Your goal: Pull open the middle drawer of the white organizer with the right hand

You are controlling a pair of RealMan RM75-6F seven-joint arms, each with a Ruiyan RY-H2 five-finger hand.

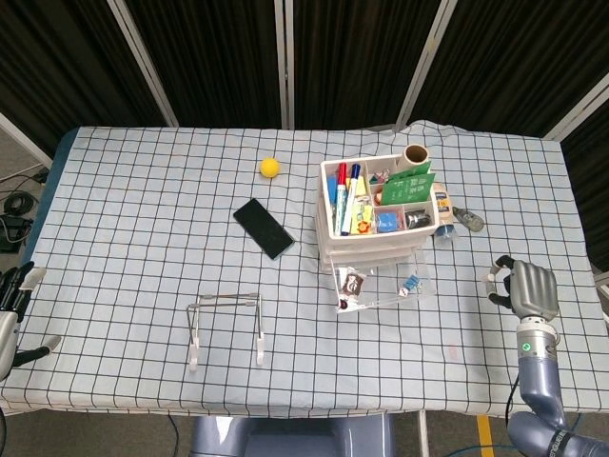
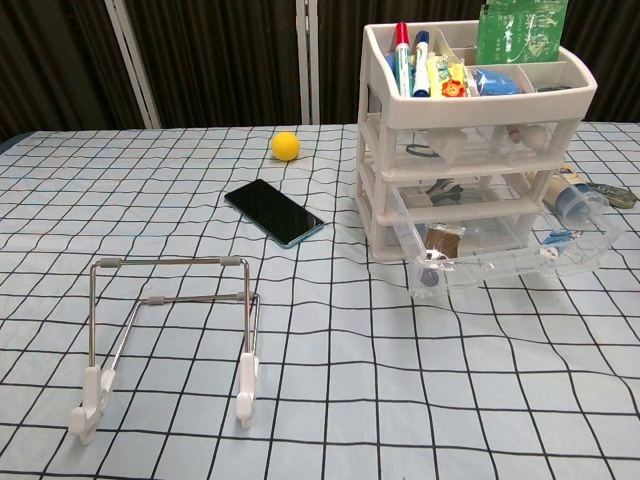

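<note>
— Where does the white organizer [image 1: 378, 214] stand?

— On the checked tablecloth [image 1: 143, 238], toward two o'clock from the table's middle in the head view. Its top tray holds markers [image 2: 408, 60] and a green packet [image 2: 515, 32].

— And the drawers?

— One clear drawer [image 2: 505, 252] is pulled out toward six o'clock; the chest view shows it to be the lowest tier, with small items inside. The middle drawer [image 2: 470, 194] above it sits flush in the frame.

— The right hand?

— The right hand [image 1: 526, 289] hangs at about four o'clock from the organizer, well apart from it, near the table's right edge. Its fingers curl inward and hold nothing. The chest view does not show it.

— The left one?

— Only a part of the left hand [image 1: 11, 305] shows at the nine o'clock edge of the head view, off the table. A few dark fingers point up, but I cannot tell if they are spread or closed.

— What else lies there?

— A yellow ball [image 1: 270, 168] at about ten o'clock from the organizer, a black phone [image 1: 264, 228] lying flat at its nine o'clock, and a wire stand [image 2: 170, 330] near the front edge at about seven o'clock. A cardboard roll [image 1: 416, 153] stands in the organizer's top tray, at its back right corner.
</note>
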